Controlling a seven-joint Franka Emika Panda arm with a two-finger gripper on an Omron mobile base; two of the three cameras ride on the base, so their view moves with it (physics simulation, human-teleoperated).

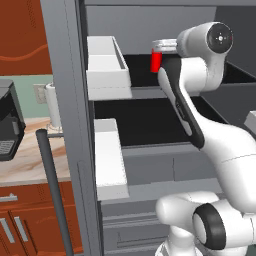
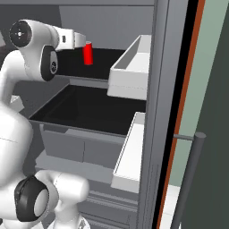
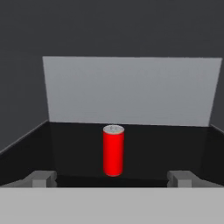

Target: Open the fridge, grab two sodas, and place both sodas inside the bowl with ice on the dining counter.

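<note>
Soda [image 3: 113, 151]: small upright red can, silvery top

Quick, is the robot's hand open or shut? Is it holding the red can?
Gripper: open, holding nothing; the soda stands upright on the fridge shelf ahead, between the fingers.

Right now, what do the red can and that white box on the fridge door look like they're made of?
The red can looks like painted metal: smooth red sides and a silvery top, as drink cans have. The white box on the fridge door looks like plain matte plastic: flat white walls with no shine or grain. Everything here is rendered, so both are best guesses.
</note>
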